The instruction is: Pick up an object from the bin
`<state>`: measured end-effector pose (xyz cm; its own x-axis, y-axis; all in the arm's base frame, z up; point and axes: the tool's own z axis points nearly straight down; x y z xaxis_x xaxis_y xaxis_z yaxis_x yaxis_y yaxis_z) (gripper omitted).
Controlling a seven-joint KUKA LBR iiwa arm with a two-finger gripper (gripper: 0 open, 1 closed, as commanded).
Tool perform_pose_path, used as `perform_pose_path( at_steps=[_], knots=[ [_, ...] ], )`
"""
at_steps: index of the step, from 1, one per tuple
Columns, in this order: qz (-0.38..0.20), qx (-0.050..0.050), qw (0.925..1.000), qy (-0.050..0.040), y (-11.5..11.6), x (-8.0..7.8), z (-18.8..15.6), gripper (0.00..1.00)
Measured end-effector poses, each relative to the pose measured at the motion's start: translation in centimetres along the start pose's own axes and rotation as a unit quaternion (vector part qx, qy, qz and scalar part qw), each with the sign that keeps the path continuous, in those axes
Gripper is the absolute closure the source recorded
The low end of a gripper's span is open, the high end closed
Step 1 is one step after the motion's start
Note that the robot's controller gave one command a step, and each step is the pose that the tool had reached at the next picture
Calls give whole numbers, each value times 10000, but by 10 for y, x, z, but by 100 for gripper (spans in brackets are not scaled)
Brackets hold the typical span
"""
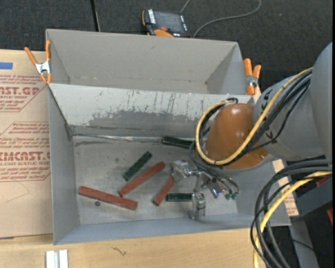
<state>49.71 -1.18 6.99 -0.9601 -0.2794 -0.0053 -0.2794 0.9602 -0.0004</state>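
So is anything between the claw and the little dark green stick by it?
Nothing visible. The gripper sits right at one end of the small dark green stick; a short red-brown stick lies close beside it.

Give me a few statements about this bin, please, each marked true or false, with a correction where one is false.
1. The gripper is at the bin's left end. False: it is near the right end, beside a small dark green bar.
2. A long reddish-brown bar lies flat near the front left. True.
3. A thin dark-handled tool lies along the foot of the back wall. True.
4. The larger dark green bar lies on the long reddish-brown bar. False: it lies apart, beside a diagonal reddish-brown bar.
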Motion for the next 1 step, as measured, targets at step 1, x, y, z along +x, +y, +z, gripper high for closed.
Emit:
perform_pose_path(
  at_steps=[1],
  knots=[
    [-4,7,10000,-15,0,-2,-2,100]
  ],
)
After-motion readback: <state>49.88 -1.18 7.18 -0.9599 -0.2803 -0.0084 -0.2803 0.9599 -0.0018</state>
